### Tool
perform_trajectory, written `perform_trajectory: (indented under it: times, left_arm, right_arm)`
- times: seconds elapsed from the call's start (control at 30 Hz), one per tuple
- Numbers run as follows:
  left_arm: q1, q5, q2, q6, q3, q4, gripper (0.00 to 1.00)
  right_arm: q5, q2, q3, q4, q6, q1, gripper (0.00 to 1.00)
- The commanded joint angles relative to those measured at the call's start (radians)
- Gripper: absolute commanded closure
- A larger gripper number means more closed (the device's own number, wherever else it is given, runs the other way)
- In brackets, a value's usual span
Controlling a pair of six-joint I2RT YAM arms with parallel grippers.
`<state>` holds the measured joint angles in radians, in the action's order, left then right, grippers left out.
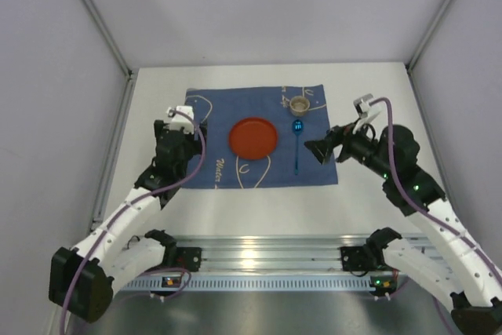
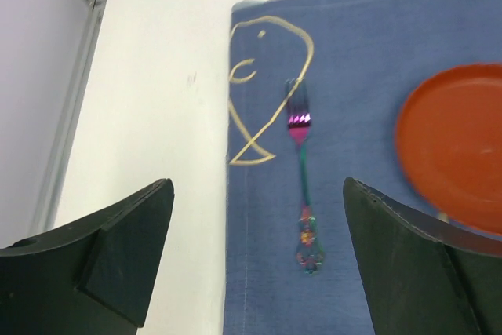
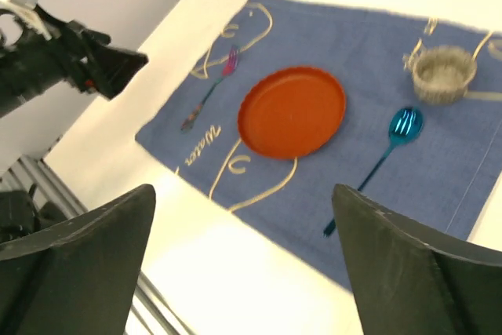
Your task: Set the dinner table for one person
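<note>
First, nearest, under both wrists: the dinner table (image 1: 235, 209), white and flat, with its ribbed rail (image 1: 259, 260) behind the hands by the arm bases; carries a blue cloth (image 2: 353, 52) ahead of both hands.

Left gripper (image 2: 257, 190): spread wide, gripping nothing; hangs above the cloth's left edge. Between its fingers and just ahead of them, a rainbow-tinted fork (image 2: 302, 182), flat on the cloth, tines pointing away; off to that hand's right, an orange plate (image 2: 455, 147), apart from the fork.

Right gripper (image 3: 243, 191): likewise wide, holding nothing; hangs near the cloth's right edge, aimed across it. Ahead and to its right, a blue spoon (image 3: 376, 164), flat on the cloth, bowl away, beside the plate without touching; farther on, past the spoon's bowl, a small woven cup (image 3: 444, 74), upright on the cloth; straight ahead, the plate; farthest, beyond the plate, the fork and the other hand.
</note>
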<state>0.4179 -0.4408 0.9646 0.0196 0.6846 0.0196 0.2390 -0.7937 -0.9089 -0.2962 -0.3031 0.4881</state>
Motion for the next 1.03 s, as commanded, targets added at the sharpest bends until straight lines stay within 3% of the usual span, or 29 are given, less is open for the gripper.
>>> perform_trajectory:
  times: [0.0,0.1,0.23,0.43,0.6,0.83,1.0]
  left_arm:
    - [-0.066,-0.018,-0.024,0.052,-0.24,-0.504,0.04]
    - [-0.143,0.039,0.014,-0.001,-0.353,-0.584,0.05]
    - [-0.228,0.131,0.193,0.013,-0.405,-0.791,0.06]
    - [-0.353,0.241,0.454,-0.053,-0.39,-1.021,0.08]
    - [-0.378,0.288,0.627,-0.07,-0.379,-1.173,0.05]
    - [-0.378,0.211,0.596,-0.11,-0.384,-1.123,0.02]
    - [-0.378,0.211,0.599,-0.104,-0.387,-1.136,0.02]
  right_arm:
    - [0.019,0.137,0.2,0.153,-0.062,0.01,0.03]
    - [-0.013,0.283,0.291,0.094,-0.12,0.01,0.01]
    - [-0.043,0.393,0.297,-0.043,-0.114,0.01,0.01]
    - [-0.043,0.375,0.243,-0.143,-0.091,0.01,0.0]
    - [-0.078,0.301,0.18,-0.146,-0.103,0.01,0.0]
    - [-0.182,0.13,0.082,-0.198,-0.171,0.01,0.0]
    - [-0.21,0.114,0.116,-0.126,-0.189,0.01,0.0]
